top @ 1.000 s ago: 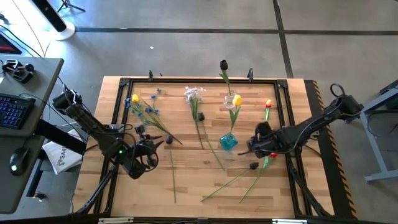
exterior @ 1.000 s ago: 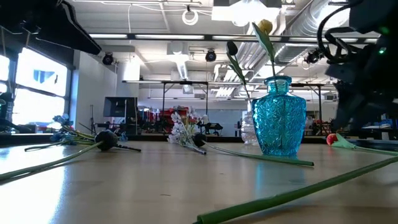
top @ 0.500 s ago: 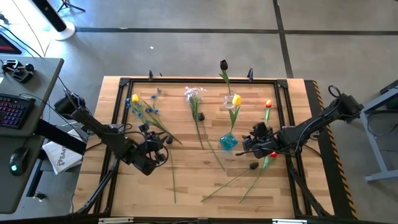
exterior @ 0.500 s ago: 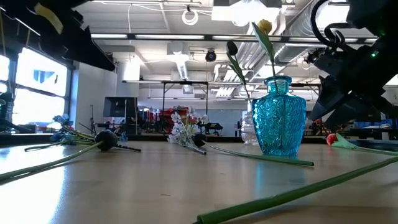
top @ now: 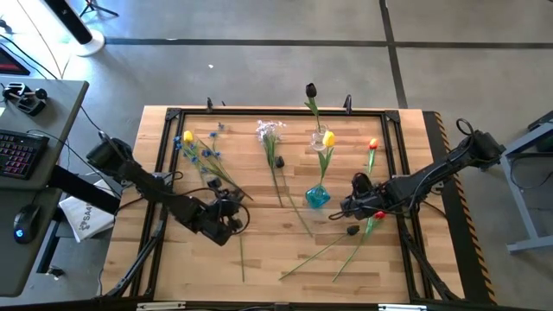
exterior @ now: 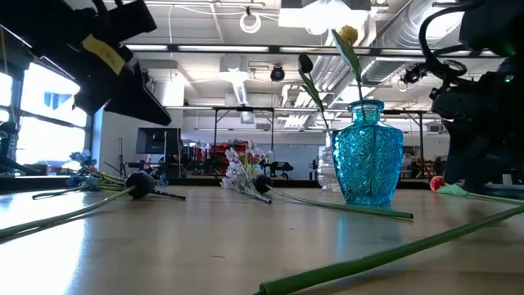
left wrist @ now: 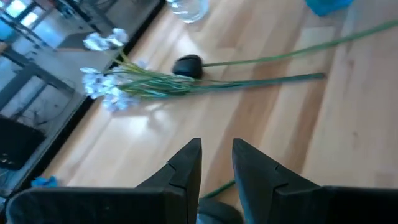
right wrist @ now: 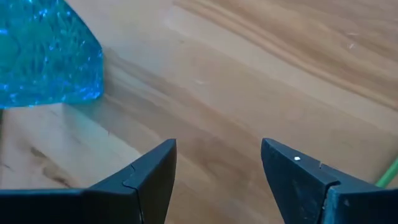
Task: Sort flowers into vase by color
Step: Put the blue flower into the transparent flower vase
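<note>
Blue glass vase (top: 317,197) stands mid-table, flowers (top: 285,168) strewn around it, as our right gripper (top: 350,206) hovers spread and empty just beside it, where we judge a careless swing could topple it; our left gripper (top: 232,218), jaws narrowly parted, holds nothing.

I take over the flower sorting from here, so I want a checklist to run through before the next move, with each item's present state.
1. Right hand open and empty: ok; its fingers stand apart over bare wood.
2. Left hand empty: ok; its fingers stand slightly apart, nothing between them.
3. Blue vase upright: ok; it stands on the table with a yellow flower in it.
4. Red flower reachable: ok; it lies flat just beyond the right hand.
5. Black flower free to pick: not ok; it lies against the lilac-white sprig.
6. Second vase behind the blue one: cannot tell what it holds.
</note>
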You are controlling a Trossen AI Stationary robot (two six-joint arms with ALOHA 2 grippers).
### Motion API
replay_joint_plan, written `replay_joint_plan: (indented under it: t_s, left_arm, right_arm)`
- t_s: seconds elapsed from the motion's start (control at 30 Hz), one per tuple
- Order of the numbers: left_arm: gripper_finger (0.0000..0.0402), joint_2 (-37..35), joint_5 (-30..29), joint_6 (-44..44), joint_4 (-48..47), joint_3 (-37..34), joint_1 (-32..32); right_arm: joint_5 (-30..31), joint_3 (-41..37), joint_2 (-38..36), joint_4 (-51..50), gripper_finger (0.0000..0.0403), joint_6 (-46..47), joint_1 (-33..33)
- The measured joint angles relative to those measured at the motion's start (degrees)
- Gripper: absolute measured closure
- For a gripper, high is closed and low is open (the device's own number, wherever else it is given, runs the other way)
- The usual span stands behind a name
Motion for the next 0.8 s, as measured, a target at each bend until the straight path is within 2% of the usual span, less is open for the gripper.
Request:
replay_joint_plan:
  t_s: [0.23,0.33,0.63,0.8]
  left_arm:
    - [0.0324,0.19,4.59,3.1,4.54,0.0,1.88]
    - [0.0324,0.19,4.6,4.15,4.72,0.0,2.62]
    - [0.0324,0.17,4.3,2.76,4.83,0.0,4.84]
    - [0.0324,0.15,4.27,2.8,4.83,0.0,4.83]
  right_arm:
    - [7.1,0.0,-0.02,2.26,0.0171,-0.95,-0.02]
    - [7.13,0.0,0.0,1.16,0.0171,-0.76,-0.23]
    - [4.58,0.0,0.0,-7.53,0.0171,9.71,-1.29]
    - [4.59,0.0,0.0,-9.94,0.0171,12.11,-1.29]
